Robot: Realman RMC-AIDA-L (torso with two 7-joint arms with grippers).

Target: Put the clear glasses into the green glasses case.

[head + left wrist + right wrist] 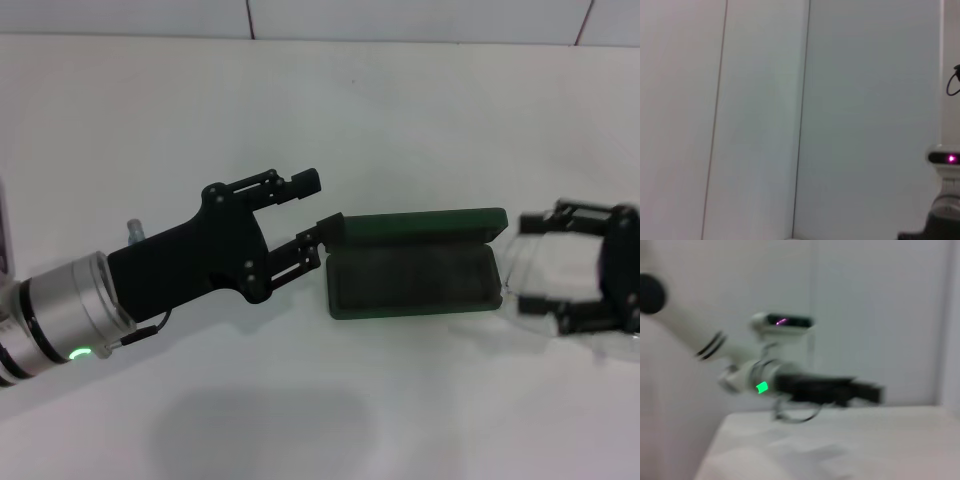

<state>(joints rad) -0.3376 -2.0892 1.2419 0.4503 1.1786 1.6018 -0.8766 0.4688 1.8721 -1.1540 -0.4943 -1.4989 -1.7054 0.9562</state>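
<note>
Head view. White bench with a tiled wall behind. Left tool: black, on a silver wrist with a green light, lying low over the bench, fingers part open and holding nothing; one fingertip touches or nearly touches the near end of the green glasses case, the other stands clear above it. The case lies open on the bench directly ahead of this tool, lid tipped back, dark lining showing, nothing seen inside. Right tool: black, at the picture's edge, just past the far end of the case, fingers spread apart. The clear glasses are seen near the case end; whether the fingers actually press on the frame cannot be told. The glasses are outside the case.

Left wrist view. Pale wall panels with vertical seams; at the edge, part of the robot's body with a magenta light. Part of the dark right tool shows at the bottom right corner; no case or glasses shown.

Right wrist view. Blurred. Left tool seen farther off, dark, extending from a white arm with a green light, above the bench. Its finger opening cannot be told here. Case and glasses not made out.
</note>
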